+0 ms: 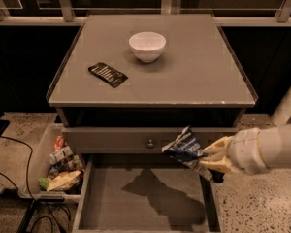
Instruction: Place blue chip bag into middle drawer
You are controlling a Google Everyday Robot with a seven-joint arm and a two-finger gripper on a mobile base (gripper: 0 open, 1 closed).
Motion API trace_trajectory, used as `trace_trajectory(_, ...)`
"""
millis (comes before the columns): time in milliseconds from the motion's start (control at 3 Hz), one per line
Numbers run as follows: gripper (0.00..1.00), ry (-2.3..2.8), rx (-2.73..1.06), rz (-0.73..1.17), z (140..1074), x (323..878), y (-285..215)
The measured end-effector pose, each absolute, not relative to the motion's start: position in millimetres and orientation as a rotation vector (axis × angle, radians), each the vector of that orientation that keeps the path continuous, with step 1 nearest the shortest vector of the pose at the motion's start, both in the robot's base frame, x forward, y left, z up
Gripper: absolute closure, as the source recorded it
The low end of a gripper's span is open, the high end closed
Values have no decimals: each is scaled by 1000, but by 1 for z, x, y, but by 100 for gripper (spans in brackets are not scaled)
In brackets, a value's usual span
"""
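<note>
Blue chip bag [182, 146] held in pincer [204, 159], arm [271, 147] level, over middle drawer [111, 208].

The blue chip bag [184, 147] is crinkly, shiny foil, pinched by the pale, plastic-looking gripper [208, 161] above the right side of the middle drawer [116, 212], which is smooth matt grey. Glossy white bowl [147, 46], little metal knob [150, 142], speckled stone floor [254, 208].

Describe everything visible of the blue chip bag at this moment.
The blue chip bag is crinkly dark-blue foil with white patches, crumpled and tilted, its upper corner pointing up-left. The hand, reaching in from the right, pinches its right end. It hangs in the air above the open middle drawer, near its right side.
</note>
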State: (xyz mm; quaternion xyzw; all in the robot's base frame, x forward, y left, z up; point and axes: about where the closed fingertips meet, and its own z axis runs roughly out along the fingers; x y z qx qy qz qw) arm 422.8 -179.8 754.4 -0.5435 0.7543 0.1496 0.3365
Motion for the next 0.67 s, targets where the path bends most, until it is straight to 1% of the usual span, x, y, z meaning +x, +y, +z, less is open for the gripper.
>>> trace_trajectory(333, 100, 1932, -1401, 467, 704, 428, -148)
trace_trajectory(667, 100, 1889, -1383, 499, 655, 438, -129)
